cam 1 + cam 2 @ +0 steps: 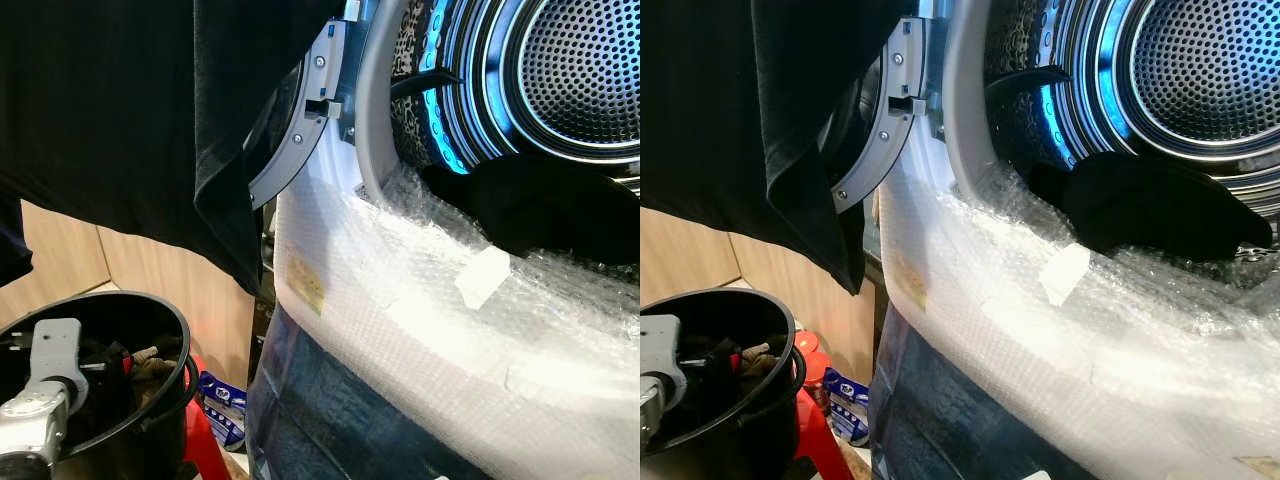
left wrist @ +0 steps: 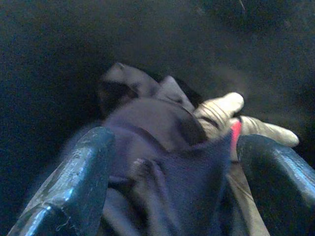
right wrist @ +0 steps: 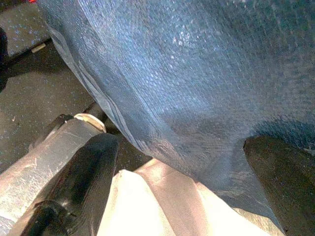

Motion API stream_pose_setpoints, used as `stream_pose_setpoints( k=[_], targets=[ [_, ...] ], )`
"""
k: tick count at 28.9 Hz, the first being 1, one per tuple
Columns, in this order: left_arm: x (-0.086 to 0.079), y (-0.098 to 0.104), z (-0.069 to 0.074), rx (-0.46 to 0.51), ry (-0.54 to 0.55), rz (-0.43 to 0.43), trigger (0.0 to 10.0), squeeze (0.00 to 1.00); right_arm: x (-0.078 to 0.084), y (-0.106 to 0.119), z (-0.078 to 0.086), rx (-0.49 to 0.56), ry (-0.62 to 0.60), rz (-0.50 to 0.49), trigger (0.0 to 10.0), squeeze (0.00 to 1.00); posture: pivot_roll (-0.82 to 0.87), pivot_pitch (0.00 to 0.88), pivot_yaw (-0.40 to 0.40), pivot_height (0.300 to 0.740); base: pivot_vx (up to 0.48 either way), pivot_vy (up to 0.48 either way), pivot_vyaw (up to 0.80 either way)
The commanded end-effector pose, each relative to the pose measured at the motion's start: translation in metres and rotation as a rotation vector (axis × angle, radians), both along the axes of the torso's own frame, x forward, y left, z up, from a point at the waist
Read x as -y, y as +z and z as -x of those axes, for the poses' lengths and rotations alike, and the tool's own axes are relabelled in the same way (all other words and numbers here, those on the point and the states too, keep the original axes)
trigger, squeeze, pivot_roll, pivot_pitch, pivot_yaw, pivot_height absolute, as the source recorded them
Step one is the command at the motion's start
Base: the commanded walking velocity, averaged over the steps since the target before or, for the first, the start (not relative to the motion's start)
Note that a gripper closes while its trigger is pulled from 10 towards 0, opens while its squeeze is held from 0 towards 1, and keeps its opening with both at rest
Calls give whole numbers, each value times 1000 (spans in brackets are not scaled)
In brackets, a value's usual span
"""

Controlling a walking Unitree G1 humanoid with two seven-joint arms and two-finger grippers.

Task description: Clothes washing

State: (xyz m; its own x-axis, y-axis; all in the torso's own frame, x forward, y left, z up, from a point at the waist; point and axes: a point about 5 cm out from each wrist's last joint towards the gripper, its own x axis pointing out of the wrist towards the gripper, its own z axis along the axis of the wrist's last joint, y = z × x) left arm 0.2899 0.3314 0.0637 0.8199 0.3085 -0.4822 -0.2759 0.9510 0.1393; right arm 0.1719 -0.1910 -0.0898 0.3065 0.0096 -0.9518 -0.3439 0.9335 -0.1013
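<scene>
Laundry day at the drum: the left gripper (image 2: 172, 196) reaches down into the black bucket (image 1: 150, 310), below and left of the washing machine drum (image 1: 580, 70), its fingers (image 2: 74, 187) spread wide around a heap of dark clothes (image 2: 162, 147), not yet pinched. A black garment (image 1: 550, 205) already lies at the drum's mouth, on the bubble wrap (image 1: 420, 300) covering the machine's front. The heap looks soft, light and floppy; a bunched fold near its top seems the best hold. The right gripper (image 3: 182, 196) hangs parted beside the machine's wrapped front, apparently idle in this dim view.
</scene>
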Motion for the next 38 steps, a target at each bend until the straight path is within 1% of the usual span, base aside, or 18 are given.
stream_pose_setpoints(
  k=[1,2,6,7,9,11,13,17,19,21,22,24,26,33,34,35,36,38],
  targets=[
    [6,0,-5,-9,-16,21,10000,0,14,2,0,4,-14,35,10000,0,114,0,-193,740,0,0,0],
    [9,1,-9,-18,-29,42,10000,0,14,2,-1,5,-14,35,10000,0,126,0,-190,740,0,0,0],
    [11,6,-16,-29,-64,31,10000,0,12,3,-3,14,-25,27,10000,0,125,0,-181,740,0,0,0],
    [13,7,-19,-47,-93,18,10000,0,11,3,-4,18,-29,24,10000,0,116,0,-174,740,0,0,0],
    [14,7,-20,-68,-120,5,10000,0,10,3,-4,20,-29,22,10000,0,110,0,-170,740,0,0,0],
    [18,4,-20,-98,-153,12,10000,0,10,3,-3,17,-30,22,10000,0,111,0,-169,740,0,0,0],
    [24,-4,-18,-175,-189,10,10000,0,11,1,1,7,-27,25,10000,0,117,0,-163,740,0,0,0],
    [23,-9,-14,-201,-180,7,10000,0,11,0,3,3,-26,27,10000,0,119,0,-157,740,0,0,0],
    [18,-11,-10,-229,-154,-36,10000,0,11,0,3,2,-26,28,10000,0,120,0,-153,740,0,0,0],
    [18,-11,-10,-230,-154,-37,10000,0,11,0,3,2,-26,28,10000,0,120,0,-153,740,0,0,0],
    [14,-11,-9,-224,-117,-49,10000,0,10,0,3,3,-28,26,10000,0,120,0,-148,740,0,0,0],
    [10,-10,-8,-219,-77,-48,10000,0,8,0,1,10,-36,17,10000,0,122,0,-148,740,0,0,0],
    [9,-10,-7,-220,-58,-40,10000,0,7,1,0,14,-41,14,10000,0,126,0,-150,740,0,0,0],
    [8,-12,-5,-237,-60,-26,10000,0,5,2,-2,20,-47,11,10000,0,133,0,-144,740,0,0,0],
    [8,-12,-5,-237,-57,-26,4471,0,5,2,-3,20,-50,9,10000,0,134,0,-145,740,0,0,0],
    [7,-12,-5,-236,-54,-25,157,0,5,2,-3,20,-52,8,10000,0,135,0,-146,740,0,0,0],
    [7,-13,-4,-235,-52,-23,0,0,5,2,-3,20,-53,7,10000,0,135,0,-146,740,0,0,0],
    [7,-13,-4,-235,-51,-22,0,0,5,2,-3,20,-53,7,10000,0,135,0,-146,740,0,0,0]
  ],
)
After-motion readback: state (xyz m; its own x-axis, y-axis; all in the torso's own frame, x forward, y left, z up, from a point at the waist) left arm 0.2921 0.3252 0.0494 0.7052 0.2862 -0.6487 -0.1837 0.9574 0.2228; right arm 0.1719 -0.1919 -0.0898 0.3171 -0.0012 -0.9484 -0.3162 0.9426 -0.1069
